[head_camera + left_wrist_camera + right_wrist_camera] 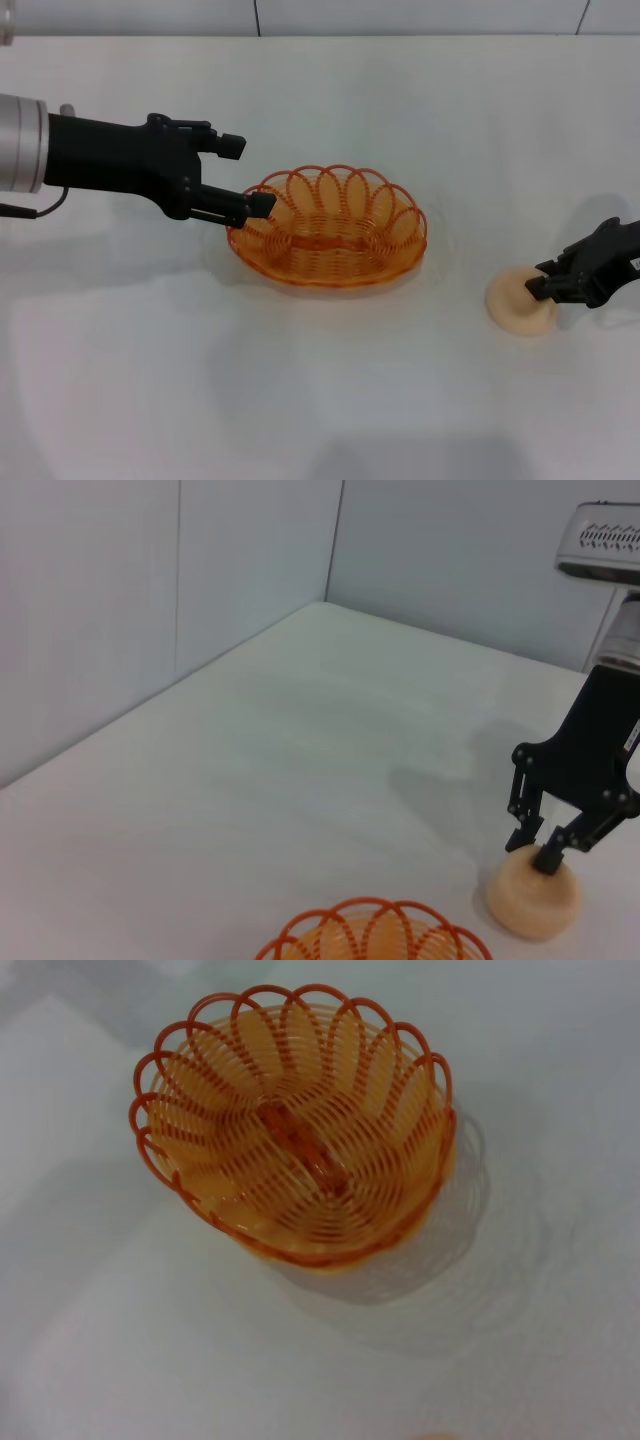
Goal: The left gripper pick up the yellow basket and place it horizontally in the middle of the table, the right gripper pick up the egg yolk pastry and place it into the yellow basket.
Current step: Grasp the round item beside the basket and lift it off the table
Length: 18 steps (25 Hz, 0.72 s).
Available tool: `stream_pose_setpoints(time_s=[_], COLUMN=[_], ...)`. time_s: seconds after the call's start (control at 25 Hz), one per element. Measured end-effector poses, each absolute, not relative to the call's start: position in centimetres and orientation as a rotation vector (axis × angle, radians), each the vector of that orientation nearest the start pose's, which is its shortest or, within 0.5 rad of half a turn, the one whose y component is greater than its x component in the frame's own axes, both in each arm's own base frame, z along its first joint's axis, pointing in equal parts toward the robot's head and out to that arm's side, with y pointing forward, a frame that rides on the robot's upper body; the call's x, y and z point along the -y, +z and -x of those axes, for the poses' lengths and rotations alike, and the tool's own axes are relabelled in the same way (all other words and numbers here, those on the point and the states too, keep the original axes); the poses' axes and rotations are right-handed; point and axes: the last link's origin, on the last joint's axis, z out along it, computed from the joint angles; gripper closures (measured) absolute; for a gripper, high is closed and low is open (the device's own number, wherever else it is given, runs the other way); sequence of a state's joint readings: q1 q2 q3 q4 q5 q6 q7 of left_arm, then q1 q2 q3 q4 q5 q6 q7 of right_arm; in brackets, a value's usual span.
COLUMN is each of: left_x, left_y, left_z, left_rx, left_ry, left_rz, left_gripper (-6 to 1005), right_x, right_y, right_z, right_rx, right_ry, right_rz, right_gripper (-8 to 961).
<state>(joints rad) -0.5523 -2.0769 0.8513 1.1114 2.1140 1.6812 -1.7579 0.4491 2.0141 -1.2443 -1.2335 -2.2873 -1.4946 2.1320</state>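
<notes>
The yellow basket (330, 228) sits upright near the middle of the white table (300, 400), long side across; the right wrist view shows it empty (295, 1130). My left gripper (248, 175) is open at the basket's left end, its lower finger at the rim. The egg yolk pastry (515, 305) rests on the table to the right of the basket. My right gripper (541, 278) reaches in from the right, its fingertips narrowed onto the pastry's top. The left wrist view shows that grip (535, 855) on the pastry (530, 905).
A grey wall (400, 15) runs along the table's far edge, and two walls meet at a corner (330, 540) behind it. A strip of bare table separates basket and pastry.
</notes>
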Motion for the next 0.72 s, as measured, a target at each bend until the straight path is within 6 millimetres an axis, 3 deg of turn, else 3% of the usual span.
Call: stream_pose_setpoints(time_s=[0.4,0.72], left_x=[-34.5,-34.5], left_y=[4.3,4.6], left_z=[21.2,22.1], left_rx=[0.554,0.619], left_ry=[-0.345,-0.228], left_rz=[2.867,2.868], left_gripper=[112,112], right_x=[-33.7,-33.7], right_y=[1.9,2.8], right_z=[-23.2,-21.1], right_rx=[-0.796,-0.759], right_ry=[-0.183,-0.144], right_rz=[2.785,2.786], right_gripper=[786,852])
